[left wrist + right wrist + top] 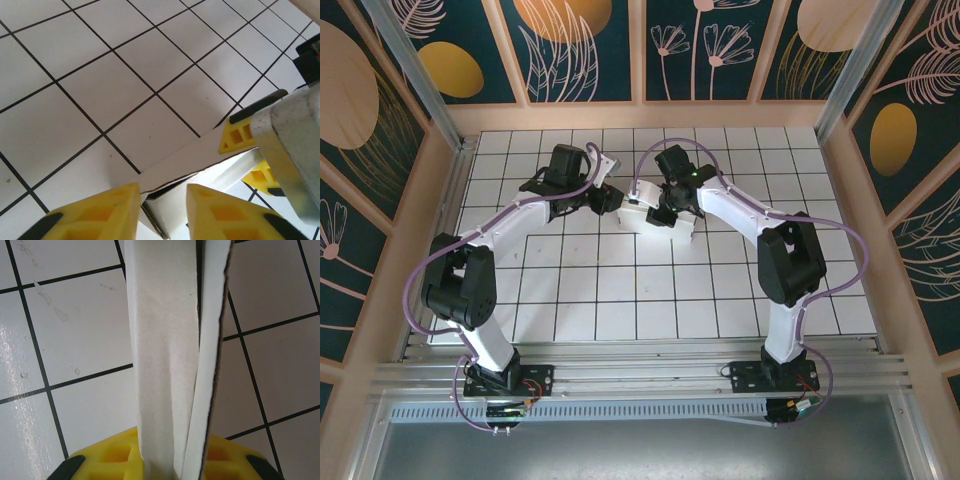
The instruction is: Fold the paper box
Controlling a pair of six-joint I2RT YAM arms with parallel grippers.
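**Top external view.** The paper box (635,215) lies on the gridded table (620,300), in its far central part, and is flanked by both arms. The left gripper (608,198) is positioned at the box's left end. The right gripper (670,208) is positioned over the box's middle, so part of the cardboard is hidden beneath it.

**Left wrist view.** The left gripper (162,192) is seen with its yellow fingers (105,212) set apart, and a corner of the paper box (185,155) is received between them. Whether the cardboard is pinched or merely straddled cannot be told. Further along the same panel edge, the right gripper (237,160) is seen with one yellow finger on each face of the panel (its metal body is at the right border). The tiled table (115,90) is visible behind.

**Right wrist view.** The right gripper (170,460) is clenched on the paper box (160,340): two thin white panels, standing on edge, are clamped between the yellow fingers (107,457) and run away from the camera across the table (85,320).
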